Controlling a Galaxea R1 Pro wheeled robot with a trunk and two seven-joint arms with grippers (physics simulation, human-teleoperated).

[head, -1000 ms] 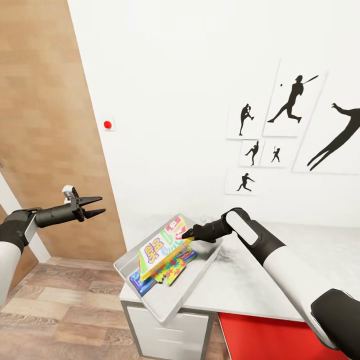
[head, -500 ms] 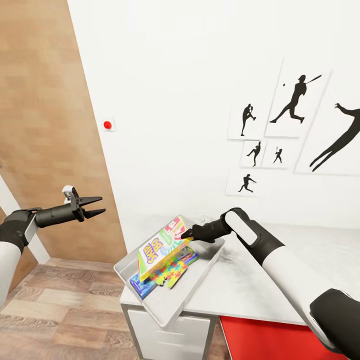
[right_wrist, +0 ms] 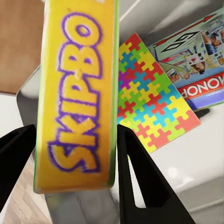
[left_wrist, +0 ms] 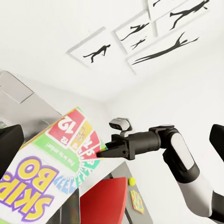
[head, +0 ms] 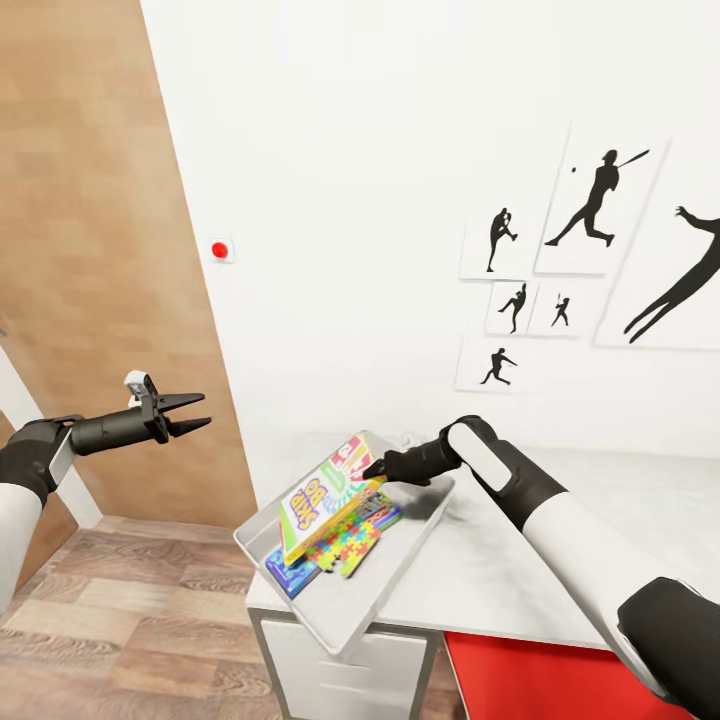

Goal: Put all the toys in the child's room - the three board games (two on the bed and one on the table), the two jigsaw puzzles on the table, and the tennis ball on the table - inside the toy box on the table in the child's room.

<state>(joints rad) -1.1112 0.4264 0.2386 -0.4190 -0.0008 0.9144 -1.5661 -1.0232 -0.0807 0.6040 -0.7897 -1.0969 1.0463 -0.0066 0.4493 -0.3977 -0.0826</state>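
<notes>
Grey toy box (head: 395, 585) — two board games, one jigsaw puzzle (head: 347, 543).

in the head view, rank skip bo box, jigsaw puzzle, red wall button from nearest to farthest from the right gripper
1. Skip Bo box: clamped in the right gripper, tilted over the toy box.
2. Jigsaw puzzle: lying in the toy box, just below the box.
3. Red wall button: high on the wall, beside the wooden door.

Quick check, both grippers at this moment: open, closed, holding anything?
Left gripper: open, holding nothing, in the air apart from the toy box.
Right gripper: closed on the SKIP BO board game, over the toy box.
</notes>
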